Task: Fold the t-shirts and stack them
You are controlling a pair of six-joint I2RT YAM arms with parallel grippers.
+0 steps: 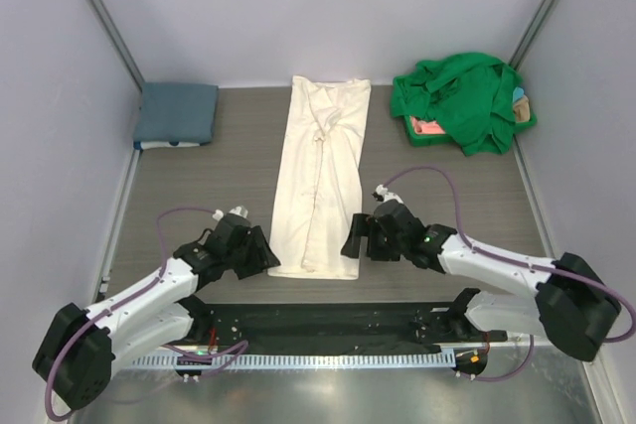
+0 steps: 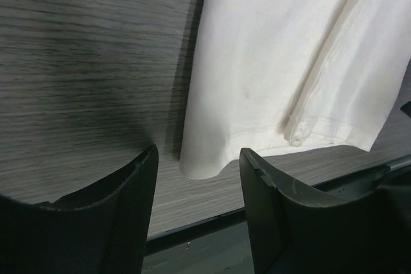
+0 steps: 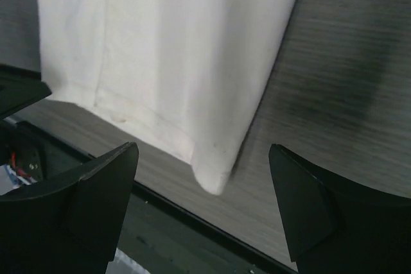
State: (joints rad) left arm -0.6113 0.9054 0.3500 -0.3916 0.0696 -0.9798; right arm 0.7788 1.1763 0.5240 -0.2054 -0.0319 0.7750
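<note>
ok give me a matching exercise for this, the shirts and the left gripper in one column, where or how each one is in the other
Things:
1. cream-white t-shirt
2. slate-blue t-shirt
3. green t-shirt
4. left gripper

Places or states:
a. heaped in a crumpled pile at the far right
b. open, low at a near corner of a shirt
c. folded flat at the far left
d. laid out as a long strip down the middle

Pairs: 1-d, 2-c, 3-a, 4-b

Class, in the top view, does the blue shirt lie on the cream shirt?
No, the blue shirt sits folded at the far left, well apart from the cream shirt.
</note>
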